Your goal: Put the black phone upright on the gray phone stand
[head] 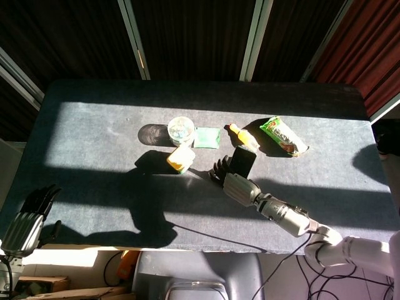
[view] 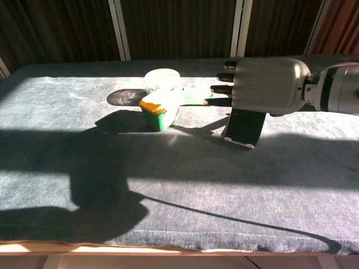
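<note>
Black phone (view: 244, 127) standing upright on the barely visible gray stand (view: 240, 143), right hand (view: 263, 85) hovering just above with fingers spread, holding nothing, risking clipping and toppling it.

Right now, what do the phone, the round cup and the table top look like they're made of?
The phone looks like dark glass or glossy plastic: a flat black face with a pale edge at its foot. The cup seems clear plastic or glass, since light passes through it. The table top appears covered in gray-blue fabric, felt or carpet by its matte, grainy surface.
</note>
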Motion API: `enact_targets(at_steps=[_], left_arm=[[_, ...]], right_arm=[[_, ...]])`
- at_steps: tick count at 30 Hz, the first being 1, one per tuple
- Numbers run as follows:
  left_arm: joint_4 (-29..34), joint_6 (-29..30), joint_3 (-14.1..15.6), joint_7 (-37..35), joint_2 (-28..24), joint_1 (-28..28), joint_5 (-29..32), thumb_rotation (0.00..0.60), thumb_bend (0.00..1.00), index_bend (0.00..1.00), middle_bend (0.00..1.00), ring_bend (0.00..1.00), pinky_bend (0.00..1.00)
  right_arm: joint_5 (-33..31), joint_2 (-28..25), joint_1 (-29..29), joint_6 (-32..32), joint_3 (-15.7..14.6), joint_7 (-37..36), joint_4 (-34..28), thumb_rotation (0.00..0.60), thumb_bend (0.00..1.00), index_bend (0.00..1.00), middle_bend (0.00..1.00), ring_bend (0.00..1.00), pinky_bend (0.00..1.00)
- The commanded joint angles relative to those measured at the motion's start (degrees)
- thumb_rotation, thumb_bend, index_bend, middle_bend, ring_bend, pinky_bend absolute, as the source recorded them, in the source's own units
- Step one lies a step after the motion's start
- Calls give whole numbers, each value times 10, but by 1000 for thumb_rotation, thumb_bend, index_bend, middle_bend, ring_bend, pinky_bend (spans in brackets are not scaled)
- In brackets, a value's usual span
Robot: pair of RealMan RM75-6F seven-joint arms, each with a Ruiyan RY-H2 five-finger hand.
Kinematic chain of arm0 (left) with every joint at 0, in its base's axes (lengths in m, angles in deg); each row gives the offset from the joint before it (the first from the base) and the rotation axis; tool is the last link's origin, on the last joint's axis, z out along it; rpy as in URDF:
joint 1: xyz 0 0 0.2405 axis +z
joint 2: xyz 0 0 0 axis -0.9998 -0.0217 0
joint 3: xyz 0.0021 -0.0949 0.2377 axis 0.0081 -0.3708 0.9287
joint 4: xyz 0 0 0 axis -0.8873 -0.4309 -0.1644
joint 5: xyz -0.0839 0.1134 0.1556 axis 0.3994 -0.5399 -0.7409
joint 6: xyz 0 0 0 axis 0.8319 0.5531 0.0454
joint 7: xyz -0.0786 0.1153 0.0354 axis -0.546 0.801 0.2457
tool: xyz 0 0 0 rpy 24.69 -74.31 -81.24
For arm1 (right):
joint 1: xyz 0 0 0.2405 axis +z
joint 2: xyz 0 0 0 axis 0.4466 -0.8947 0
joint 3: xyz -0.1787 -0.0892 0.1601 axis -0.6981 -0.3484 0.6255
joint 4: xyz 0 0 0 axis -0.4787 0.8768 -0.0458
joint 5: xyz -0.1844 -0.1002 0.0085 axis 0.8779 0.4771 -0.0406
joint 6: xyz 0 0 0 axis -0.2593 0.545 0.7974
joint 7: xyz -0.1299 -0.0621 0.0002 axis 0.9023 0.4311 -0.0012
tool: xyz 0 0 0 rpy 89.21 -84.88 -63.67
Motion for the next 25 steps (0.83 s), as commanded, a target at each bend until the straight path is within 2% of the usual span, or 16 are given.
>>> enact_targets(at_steps=[1, 7, 10, 13, 17, 19, 21, 25], left_arm=[[0, 3, -1, -1, -1, 1, 0, 600, 458, 0, 0, 0, 72], [-3, 14, -3, -2, 0, 6, 0, 600, 459, 0, 0, 0, 72], [-5, 21, -6, 3, 1, 8, 2, 600, 459, 0, 0, 0, 72], [-6, 25, -8, 11, 5, 11, 3, 600, 459, 0, 0, 0, 72], [-4, 21, -7, 27, 9, 10, 3, 600, 460, 0, 0, 0, 71], [-3, 18, -7, 39, 12, 9, 3, 600, 461, 0, 0, 0, 70], [-2, 18, -7, 49, 16, 9, 4, 600, 460, 0, 0, 0, 68], [2, 16, -8, 66, 21, 10, 7, 600, 459, 0, 0, 0, 67]], right_arm=[[7, -15, -58, 107, 6, -67, -59, 600, 187, 0, 194, 165, 350], [-9, 3, -197, 321, 3, -189, -114, 600, 184, 0, 52, 32, 322], [-30, 3, -270, 403, -9, -273, -116, 600, 183, 0, 6, 0, 294], [-56, -2, -329, 452, -18, -370, -95, 600, 182, 0, 0, 0, 257], [-94, -10, -378, 467, -18, -480, -53, 600, 181, 0, 0, 0, 190], [-99, -27, -385, 458, -18, -493, -51, 600, 180, 0, 0, 0, 93], [-98, -33, -390, 464, -9, -508, -56, 600, 180, 0, 0, 0, 41], [-87, -47, -396, 454, -7, -528, -66, 600, 180, 0, 0, 0, 24]])
